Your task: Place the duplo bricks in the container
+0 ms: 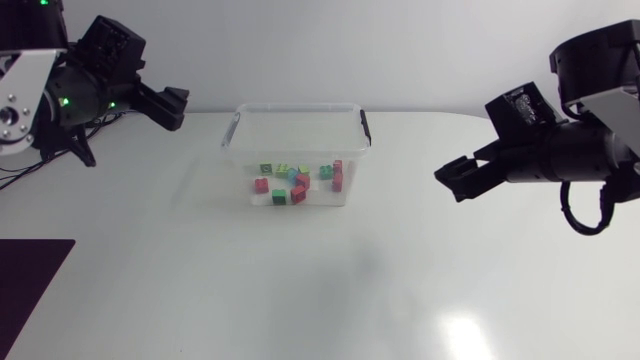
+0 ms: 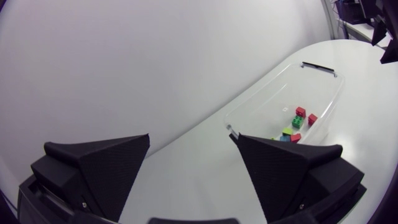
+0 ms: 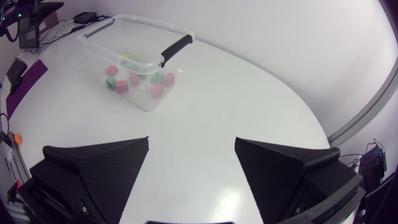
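box: clear plastic tub (image 1: 240, 165), rectangular with rounded corners and thin glossy walls, sitting open-topped mid-desk, toward the far edge
clips: two black handle clips (image 1: 365, 128), sitting on the rim, one on each short end
bricks: small studded plastic blocks (image 1: 297, 182), red, green, blue and two yellow-green, all lying loose in one cluster on the box floor, showing through the walls
desk: white smooth top (image 1: 300, 290), rounded at the far right corner, showing a glare patch (image 1: 462, 335) near the front
left claw: matte black wedges (image 2: 191, 140) with finely dimpled faces, spread wide and gripping nothing, hovering off the box's left end, well apart from it
right claw: same black wedges (image 3: 191, 140), also spread wide and gripping nothing, hovering over bare desk off the box's right end, well apart
in the way: only the box walls and rim standing between the claws and the bricks
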You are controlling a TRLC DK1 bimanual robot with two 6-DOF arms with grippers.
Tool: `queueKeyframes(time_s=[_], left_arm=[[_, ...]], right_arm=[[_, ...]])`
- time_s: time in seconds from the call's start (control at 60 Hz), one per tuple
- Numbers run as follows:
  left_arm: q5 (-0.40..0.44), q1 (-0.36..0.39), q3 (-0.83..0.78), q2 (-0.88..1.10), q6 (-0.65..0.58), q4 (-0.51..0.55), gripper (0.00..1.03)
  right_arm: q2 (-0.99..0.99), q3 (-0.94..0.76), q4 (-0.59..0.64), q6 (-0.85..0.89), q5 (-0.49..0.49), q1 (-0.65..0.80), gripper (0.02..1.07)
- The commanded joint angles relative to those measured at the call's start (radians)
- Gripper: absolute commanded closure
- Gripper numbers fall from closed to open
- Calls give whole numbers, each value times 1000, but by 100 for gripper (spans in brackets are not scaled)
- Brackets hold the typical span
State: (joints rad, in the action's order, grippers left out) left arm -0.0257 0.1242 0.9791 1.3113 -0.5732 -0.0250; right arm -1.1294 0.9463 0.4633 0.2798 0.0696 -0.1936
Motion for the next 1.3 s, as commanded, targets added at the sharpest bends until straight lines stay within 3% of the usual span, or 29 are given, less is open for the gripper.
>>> queueKeyframes(time_s=[0.0,0.7,1.283], left_arm=[[-48,2,-99,-66,35,-67,4],[-57,-67,-430,-498,105,-70,4],[-34,-115,-586,-882,154,128,4]], right_arm=[[39,-41,-18,-25,-16,17,7],[364,-228,-63,18,-56,98,7],[631,-400,-126,39,-91,214,7]])
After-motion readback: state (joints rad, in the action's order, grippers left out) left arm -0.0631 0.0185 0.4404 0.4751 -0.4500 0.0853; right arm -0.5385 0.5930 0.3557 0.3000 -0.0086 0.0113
